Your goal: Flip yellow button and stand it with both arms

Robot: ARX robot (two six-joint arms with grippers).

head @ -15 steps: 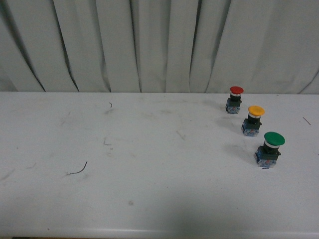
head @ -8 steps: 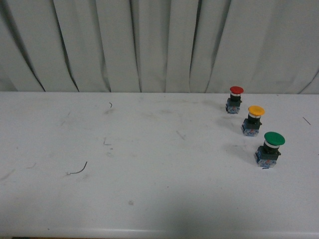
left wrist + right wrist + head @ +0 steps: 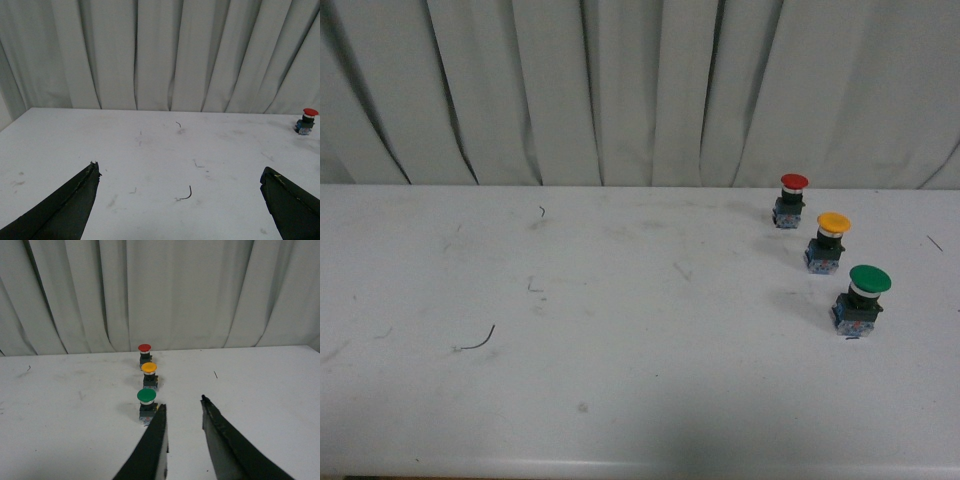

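Upright on its block base, the yellow button (image 3: 832, 240) stands on the white table (image 3: 620, 330) as the middle one of a row of three, with the red button (image 3: 792, 199) just behind it toward the curtain (image 3: 620, 90) and the green button (image 3: 862, 298) just in front, each near but clear of the yellow button. Neither arm shows in the front view. From its wrist camera the right gripper (image 3: 183, 409) sits well above the table with its jaws parted by a narrow gap and nothing between them; the yellow button (image 3: 149, 373) lies ahead of those jaws, beyond the green button (image 3: 146, 405) and a little off their line, its long axis vertical, cap up. The left gripper (image 3: 180, 177) has its jaws spread wide and empty, well apart from the yellow button, which is out of that camera's sight; only the red button (image 3: 306, 120) shows there. The right arm looks the nearer to begin the flip
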